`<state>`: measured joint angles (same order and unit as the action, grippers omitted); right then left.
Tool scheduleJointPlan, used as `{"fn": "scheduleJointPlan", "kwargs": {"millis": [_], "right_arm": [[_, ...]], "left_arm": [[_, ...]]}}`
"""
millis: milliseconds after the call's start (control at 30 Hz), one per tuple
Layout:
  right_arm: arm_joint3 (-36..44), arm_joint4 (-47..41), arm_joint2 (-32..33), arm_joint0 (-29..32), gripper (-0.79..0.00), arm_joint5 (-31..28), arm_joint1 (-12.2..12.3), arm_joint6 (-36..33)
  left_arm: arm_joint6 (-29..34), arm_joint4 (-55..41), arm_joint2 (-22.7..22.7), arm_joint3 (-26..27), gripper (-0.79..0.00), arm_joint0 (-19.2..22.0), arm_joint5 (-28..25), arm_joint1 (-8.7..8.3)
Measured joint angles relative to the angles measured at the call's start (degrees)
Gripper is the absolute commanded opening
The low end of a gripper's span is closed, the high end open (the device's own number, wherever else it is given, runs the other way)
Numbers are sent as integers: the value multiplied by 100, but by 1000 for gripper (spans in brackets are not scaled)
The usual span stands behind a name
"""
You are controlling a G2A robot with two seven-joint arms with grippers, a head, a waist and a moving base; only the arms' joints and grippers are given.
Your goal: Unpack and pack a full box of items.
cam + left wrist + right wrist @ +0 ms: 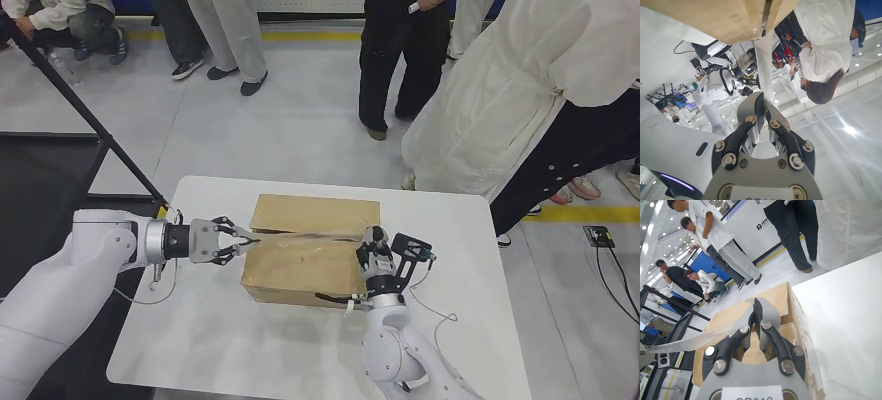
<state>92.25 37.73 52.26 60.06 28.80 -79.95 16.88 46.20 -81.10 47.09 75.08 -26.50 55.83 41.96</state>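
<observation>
A brown cardboard box (300,272) sits in the middle of the white table (200,330), flaps down. A clear strip of tape (300,238) stretches above the box's centre seam. My left gripper (243,242) is at the box's left end, shut on the tape (763,66) just off the box's edge (715,19). My right gripper (371,240) stands over the box's right part, fingers shut, with a scrap of tape at their tip (749,300). In the right wrist view the tape strip (687,340) runs from behind one finger out over the box (772,294).
A black metal frame (90,120) stands off the table's left far corner. A person in a white coat (500,110) stands close to the far right corner; others stand farther back. Bare table (848,313) lies right of and in front of the box.
</observation>
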Motion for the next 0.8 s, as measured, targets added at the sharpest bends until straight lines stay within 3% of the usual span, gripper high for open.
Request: {"fn": "scheduleJointPlan", "kwargs": {"millis": [467, 800], "right_arm": [[361, 689, 205, 434, -785, 235, -47, -268], [215, 1063, 192, 340, -785, 455, -155, -472]], "left_arm": [[114, 120, -47, -243, -785, 121, 112, 164], [118, 174, -44, -332, -785, 138, 107, 245]]}}
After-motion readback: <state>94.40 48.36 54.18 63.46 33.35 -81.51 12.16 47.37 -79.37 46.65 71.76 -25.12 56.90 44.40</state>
